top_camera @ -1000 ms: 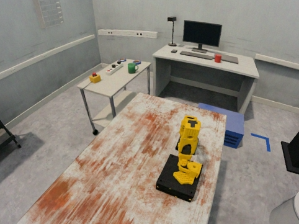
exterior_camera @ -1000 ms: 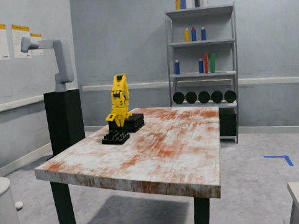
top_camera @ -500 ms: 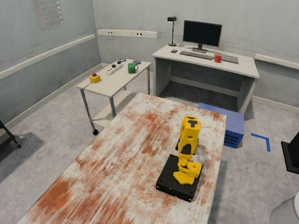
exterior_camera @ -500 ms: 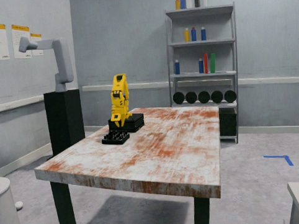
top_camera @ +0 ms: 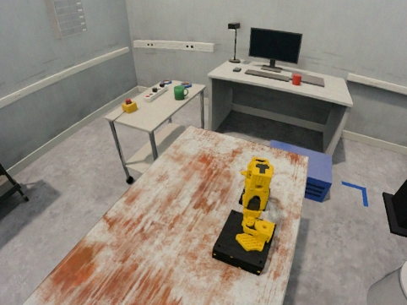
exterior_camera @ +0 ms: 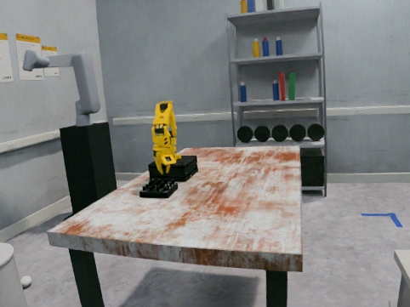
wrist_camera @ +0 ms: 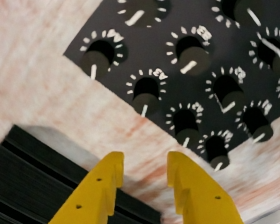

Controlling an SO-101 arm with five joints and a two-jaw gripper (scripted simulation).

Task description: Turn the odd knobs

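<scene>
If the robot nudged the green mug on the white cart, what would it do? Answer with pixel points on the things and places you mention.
The green mug [top_camera: 179,92] stands upright on a flat base, so a low push would probably slide it. Pushed near its rim, it might tip. Its walls look rigid, so it likely wouldn't squash.
</scene>
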